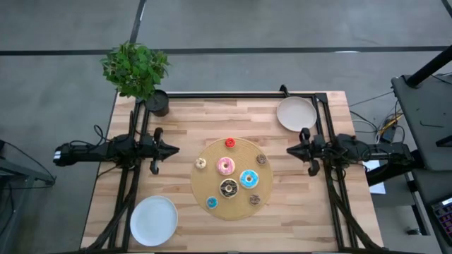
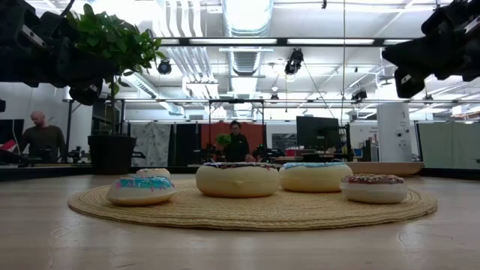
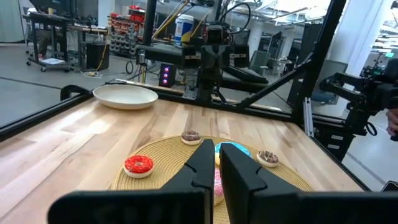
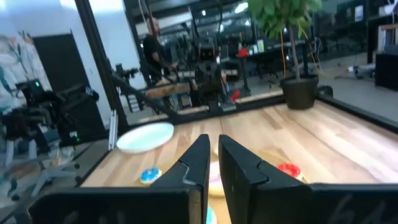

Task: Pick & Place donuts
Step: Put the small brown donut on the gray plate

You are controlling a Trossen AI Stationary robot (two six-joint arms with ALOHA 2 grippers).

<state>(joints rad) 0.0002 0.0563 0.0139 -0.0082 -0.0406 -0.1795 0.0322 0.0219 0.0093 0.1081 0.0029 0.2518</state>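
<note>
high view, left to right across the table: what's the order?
left gripper → red donut → blue donut → right gripper

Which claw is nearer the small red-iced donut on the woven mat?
Left, narrowly. The small red-iced donut lies at the round woven mat's far edge. The left claw waits shut off the mat's left side; the right claw is moving, shut, off its right side.
</note>
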